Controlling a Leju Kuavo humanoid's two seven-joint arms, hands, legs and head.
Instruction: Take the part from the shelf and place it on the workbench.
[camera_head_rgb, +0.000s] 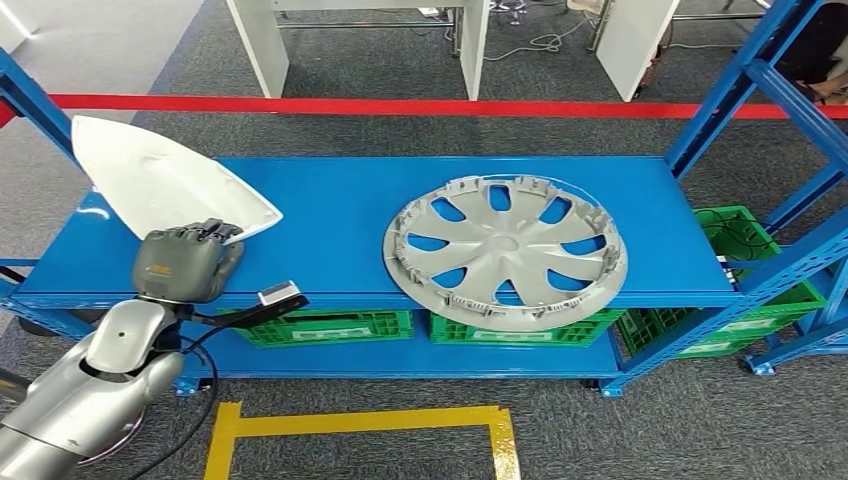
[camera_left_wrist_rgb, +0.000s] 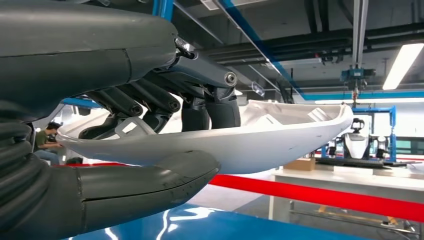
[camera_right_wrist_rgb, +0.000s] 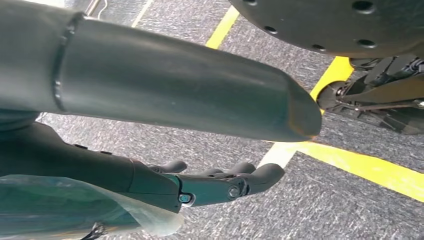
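Part (camera_head_rgb: 160, 178), a white pointed shell, is tilted up above the shelf (camera_head_rgb: 330, 215), pinched at its near edge by the left hand (camera_head_rgb: 187, 262); it looks light, stiff, smooth and perhaps slippery. Right hand (camera_right_wrist_rgb: 220, 182) hangs open, empty

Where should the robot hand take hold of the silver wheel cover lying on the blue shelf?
Probably at the near rim of the wheel cover, which overhangs the front edge of the blue shelf. It lies flat, so coming from the front lets fingers slip under while the thumb presses on top.
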